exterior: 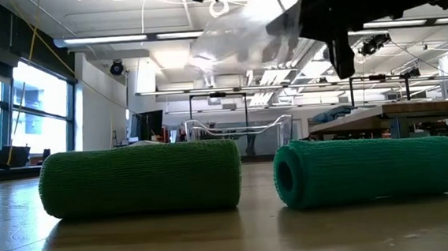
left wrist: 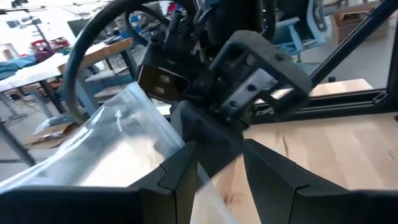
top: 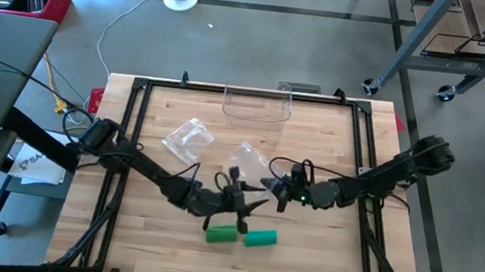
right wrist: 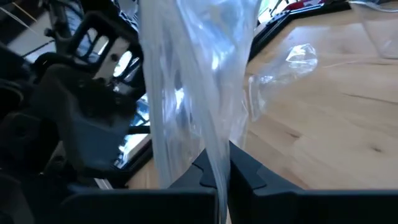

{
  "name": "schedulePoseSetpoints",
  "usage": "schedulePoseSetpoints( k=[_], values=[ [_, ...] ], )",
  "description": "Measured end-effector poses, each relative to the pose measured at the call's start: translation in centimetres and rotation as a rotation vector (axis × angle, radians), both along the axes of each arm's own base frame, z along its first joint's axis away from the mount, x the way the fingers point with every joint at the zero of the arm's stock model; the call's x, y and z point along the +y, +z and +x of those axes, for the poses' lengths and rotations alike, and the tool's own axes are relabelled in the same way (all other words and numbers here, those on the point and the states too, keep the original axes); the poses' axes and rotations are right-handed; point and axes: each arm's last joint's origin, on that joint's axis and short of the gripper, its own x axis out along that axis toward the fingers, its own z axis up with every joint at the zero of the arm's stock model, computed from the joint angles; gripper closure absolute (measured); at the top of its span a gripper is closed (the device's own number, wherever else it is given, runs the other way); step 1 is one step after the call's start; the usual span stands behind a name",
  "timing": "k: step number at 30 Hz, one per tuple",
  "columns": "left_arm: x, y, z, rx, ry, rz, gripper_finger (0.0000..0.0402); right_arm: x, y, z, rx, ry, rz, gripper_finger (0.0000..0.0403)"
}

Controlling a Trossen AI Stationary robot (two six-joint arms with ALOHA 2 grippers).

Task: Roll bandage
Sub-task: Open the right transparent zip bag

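Bandage rolls [exterior: 139,180] and [exterior: 373,169] on tabletop [top: 321,251]: soft, light, grippy mesh, best pinched mid-barrel; right fingers [right wrist: 214,180] clamped on clear bag [right wrist: 199,74], left fingers [left wrist: 217,183] apart.

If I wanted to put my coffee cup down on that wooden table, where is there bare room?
The wooden table is bare at both front corners, either side of the two green bandage rolls. The middle is crowded: the left gripper and right gripper meet at a clear plastic bag. Another crumpled bag and a clear bin sit further back.
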Motion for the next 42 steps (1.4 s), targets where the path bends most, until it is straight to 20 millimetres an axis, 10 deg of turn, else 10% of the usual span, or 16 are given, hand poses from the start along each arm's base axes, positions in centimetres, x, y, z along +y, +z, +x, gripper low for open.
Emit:
schedulePoseSetpoints(
  k=[19,42],
  values=[
    [0.5,-1.0,0.3,0.098,0.054,0.181,0.0274,-0.2,1.5,1.1,-0.072,0.053,-0.044,0.0403],
    [1.7,-0.9,0.9,-0.007,0.032,-0.117,0.0173,-0.2,0.9,0.9,0.002,0.061,-0.099,0.0403]
  ],
)
